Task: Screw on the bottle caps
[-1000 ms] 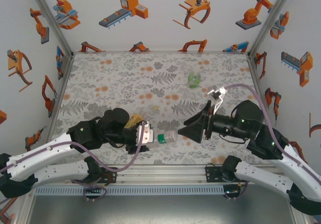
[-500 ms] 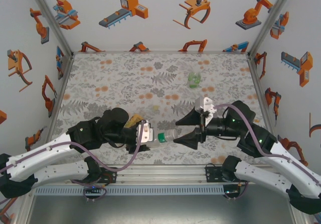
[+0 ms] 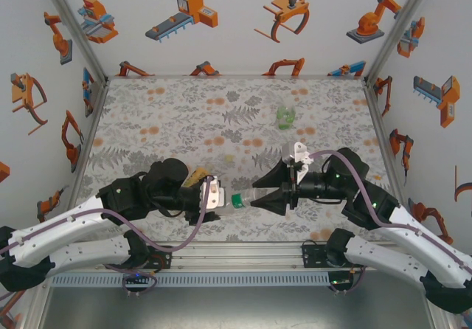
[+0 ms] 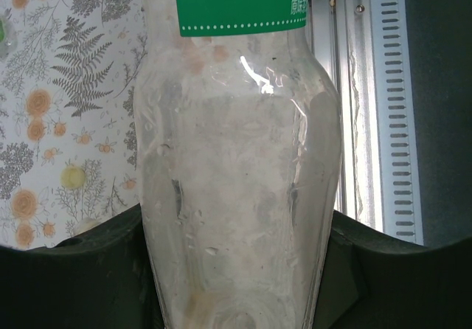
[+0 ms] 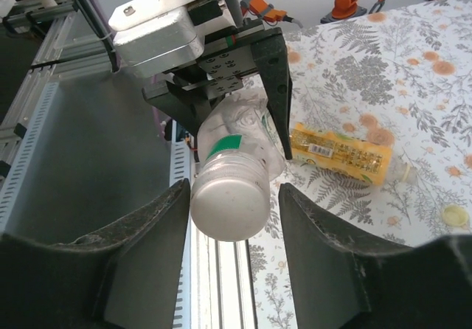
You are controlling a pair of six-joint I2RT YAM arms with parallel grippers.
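Progress, judged: early to middle. One cap is being worked and at least one more is outstanding.

- The orange-yellow bottle (image 5: 341,152) lies on its side on the table (image 3: 147,122), lower centre-left of the overhead view. Whether it is capped cannot be told.
- The left gripper (image 3: 214,196) is clamped on the base end of the clear bottle (image 3: 247,198) and holds it tilted, mouth end up, above the table's near edge.
- The clear bottle has a thin, dented, see-through wall and a green band below the neck. A whitish cap (image 5: 228,209) sits on its mouth; how tightly cannot be told.
- The right gripper (image 3: 255,193) straddles that cap with its jaws apart. One finger is at the rim and a gap shows at the other.
- A loose cap (image 5: 454,214), pale yellow, lies on the table.
- The green bottle (image 3: 285,115) stands apart, upper centre-right. Its cap state is unclear.
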